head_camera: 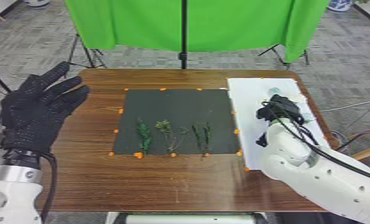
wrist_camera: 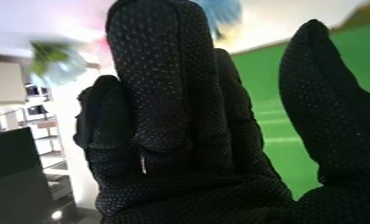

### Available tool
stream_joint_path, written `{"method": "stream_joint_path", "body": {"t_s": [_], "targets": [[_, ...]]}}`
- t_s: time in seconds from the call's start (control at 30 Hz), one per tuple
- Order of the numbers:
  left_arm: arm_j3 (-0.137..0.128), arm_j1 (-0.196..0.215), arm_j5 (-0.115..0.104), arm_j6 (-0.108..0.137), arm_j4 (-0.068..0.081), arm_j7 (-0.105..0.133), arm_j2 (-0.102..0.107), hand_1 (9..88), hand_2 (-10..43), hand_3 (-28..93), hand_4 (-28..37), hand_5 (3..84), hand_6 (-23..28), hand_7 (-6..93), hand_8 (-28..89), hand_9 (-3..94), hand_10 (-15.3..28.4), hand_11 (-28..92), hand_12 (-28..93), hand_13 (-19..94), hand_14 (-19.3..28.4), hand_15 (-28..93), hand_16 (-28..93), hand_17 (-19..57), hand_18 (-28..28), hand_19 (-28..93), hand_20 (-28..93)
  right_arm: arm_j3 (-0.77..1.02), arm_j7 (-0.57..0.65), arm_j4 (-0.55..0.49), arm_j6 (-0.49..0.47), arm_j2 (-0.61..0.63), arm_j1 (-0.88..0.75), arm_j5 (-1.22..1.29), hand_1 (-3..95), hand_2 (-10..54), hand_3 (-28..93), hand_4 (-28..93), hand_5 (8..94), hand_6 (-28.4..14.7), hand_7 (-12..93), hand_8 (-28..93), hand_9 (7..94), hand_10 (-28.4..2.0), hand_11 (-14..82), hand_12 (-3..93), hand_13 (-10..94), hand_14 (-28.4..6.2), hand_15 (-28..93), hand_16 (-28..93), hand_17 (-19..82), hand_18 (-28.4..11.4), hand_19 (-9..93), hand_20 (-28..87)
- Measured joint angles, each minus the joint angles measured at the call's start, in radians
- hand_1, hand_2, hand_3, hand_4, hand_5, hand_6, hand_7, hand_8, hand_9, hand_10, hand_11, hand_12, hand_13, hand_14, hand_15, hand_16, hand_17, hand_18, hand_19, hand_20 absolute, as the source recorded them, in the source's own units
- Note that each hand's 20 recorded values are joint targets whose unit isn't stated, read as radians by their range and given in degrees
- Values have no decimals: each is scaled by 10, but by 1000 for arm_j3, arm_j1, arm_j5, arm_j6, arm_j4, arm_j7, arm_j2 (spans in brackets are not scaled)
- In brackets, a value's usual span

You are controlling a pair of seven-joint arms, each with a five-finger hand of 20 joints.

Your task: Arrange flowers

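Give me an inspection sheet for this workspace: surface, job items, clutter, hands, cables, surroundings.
Surface: brown wooden table; dark mat in the middle, white sheet on the right.
Job items: leafy sprigs laid out on the mat; clear vessel holding greenery in the right wrist view.
Clutter: small orange markers around the mat.
Hands: left hand raised at the left, open; right hand over the sheet, fingers bent.
Cables: black cable along the right arm.
Surroundings: green backdrop, grey floor.

A bright green cloth hangs beyond the brown wooden table, a thin black upright pole in front of it. The grey, streaky floor spreads around them; pale wooden furniture stands to the right.
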Motion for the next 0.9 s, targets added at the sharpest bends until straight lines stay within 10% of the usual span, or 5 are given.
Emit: {"method": "stream_joint_path", "body": {"t_s": [0.2,0.33,0.9], "targets": [[3,-5,0,0,0,0,1,212,92,772,-259,368,106,159,-97,337,220,288,115,256,284,517,-98,-69,284,666,-136,1,0,23,-58,-1,-9,36,417,-95,776,-246,650,-22,147,-115,834,-160,202,146,835,-98,507,153,478,-229,932,198],[5,-10,0,0,1,-1,1,212,92,770,-260,368,105,159,-98,337,219,289,115,256,284,516,-98,-69,284,666,-136,-8,2,40,-60,-5,-2,31,544,-95,732,-280,809,-9,225,30,910,-101,159,248,866,-68,498,168,491,-211,932,209],[9,-22,0,-1,5,-1,12,211,92,770,-259,368,106,158,-97,338,220,288,114,256,284,516,-98,-69,284,666,-135,-202,24,48,132,-1,67,-163,567,-95,735,-283,857,-15,199,48,937,-76,228,260,901,-47,505,193,512,-197,932,253]]}}
